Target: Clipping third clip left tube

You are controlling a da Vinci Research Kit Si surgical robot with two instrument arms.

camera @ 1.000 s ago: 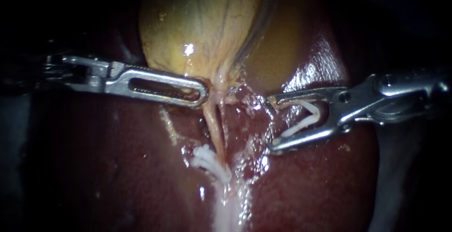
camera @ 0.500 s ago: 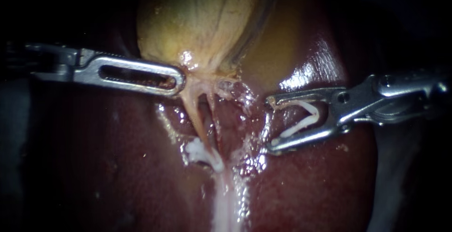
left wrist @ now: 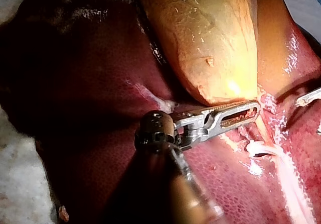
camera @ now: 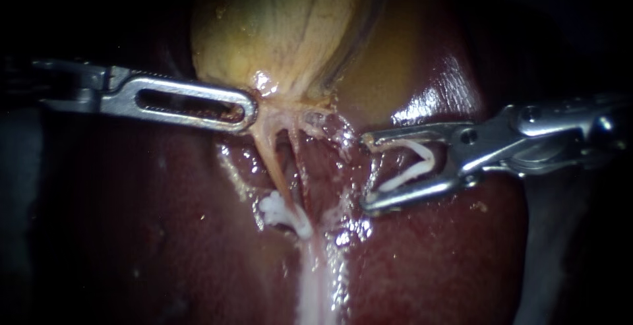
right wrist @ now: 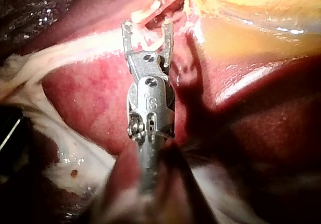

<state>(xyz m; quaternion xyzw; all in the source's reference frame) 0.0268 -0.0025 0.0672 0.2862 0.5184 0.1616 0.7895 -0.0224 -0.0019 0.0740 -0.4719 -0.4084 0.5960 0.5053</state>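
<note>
My right instrument (camera: 366, 173) is holding a spread clip (camera: 412, 171) between its jaws. The left tube (camera: 270, 161) ahead is looking soft and slippery, best straddled mid-length. My left instrument (camera: 250, 109) is pinching gallbladder (camera: 277, 28) tissue.

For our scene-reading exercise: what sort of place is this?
Probably a surgical training bench: liver and gallbladder lie on pale sheeting, outside any body, worked by the left instrument gripping the gallbladder and the right instrument carrying a clip.
</note>
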